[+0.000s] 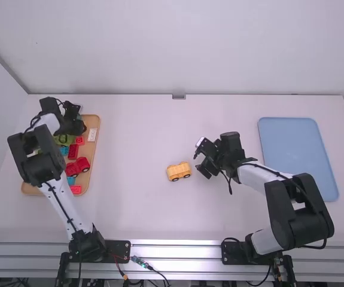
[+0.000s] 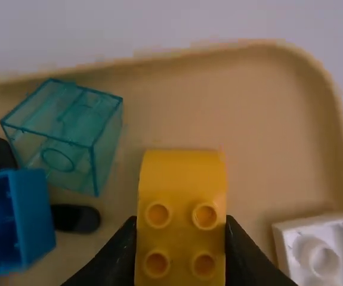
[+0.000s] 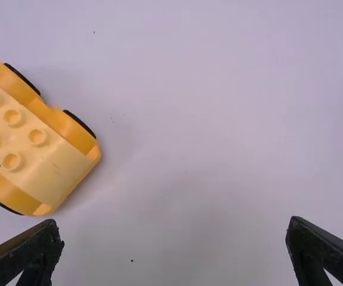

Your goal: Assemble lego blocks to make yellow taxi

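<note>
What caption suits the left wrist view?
Left pincer gripping a curved yellow block over a tan tray holding a translucent teal block and a white block.

White rounded links (image 1: 252, 177), blocky black joints (image 1: 279, 209), thin black cables (image 1: 267, 169) running along them, black base plates (image 1: 119, 248)

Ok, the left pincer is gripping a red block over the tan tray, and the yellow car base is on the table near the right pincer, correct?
The colour is wrong: the left wrist view shows the left pincer gripping a yellow block, not red. The rest stands.
</note>
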### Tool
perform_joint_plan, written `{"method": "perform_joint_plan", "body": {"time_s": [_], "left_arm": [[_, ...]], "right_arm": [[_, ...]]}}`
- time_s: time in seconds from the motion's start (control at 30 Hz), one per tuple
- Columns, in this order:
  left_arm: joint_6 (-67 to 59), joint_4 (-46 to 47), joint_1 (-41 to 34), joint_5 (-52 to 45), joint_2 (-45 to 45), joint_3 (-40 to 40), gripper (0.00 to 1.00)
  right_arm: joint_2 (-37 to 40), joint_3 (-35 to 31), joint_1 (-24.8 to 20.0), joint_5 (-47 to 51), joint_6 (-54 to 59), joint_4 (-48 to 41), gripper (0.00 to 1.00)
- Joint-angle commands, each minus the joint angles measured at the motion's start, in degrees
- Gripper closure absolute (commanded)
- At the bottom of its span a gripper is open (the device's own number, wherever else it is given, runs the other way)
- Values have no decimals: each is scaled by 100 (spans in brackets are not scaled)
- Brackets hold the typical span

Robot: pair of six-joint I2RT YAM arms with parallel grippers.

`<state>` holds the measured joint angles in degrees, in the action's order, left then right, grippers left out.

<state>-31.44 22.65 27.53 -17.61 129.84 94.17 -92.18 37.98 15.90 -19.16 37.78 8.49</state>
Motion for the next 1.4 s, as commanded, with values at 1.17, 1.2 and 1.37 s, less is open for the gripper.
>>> {"method": "perform_joint_plan", "body": {"time_s": [1.17,1.2,1.37], "left_arm": [[-1469,704,-4170,7,-2078,-1473,92],[-1469,610,-4234,-131,-2277,-1692,92],[-1685,-101,-4376,-944,-3213,-2916,92]], "right_arm": [[-1786,553,-986,-3115,1753,823,1],[-1878,706,-992,-3283,2186,480,1],[-2075,1093,-986,-3792,3193,-344,1]]}}
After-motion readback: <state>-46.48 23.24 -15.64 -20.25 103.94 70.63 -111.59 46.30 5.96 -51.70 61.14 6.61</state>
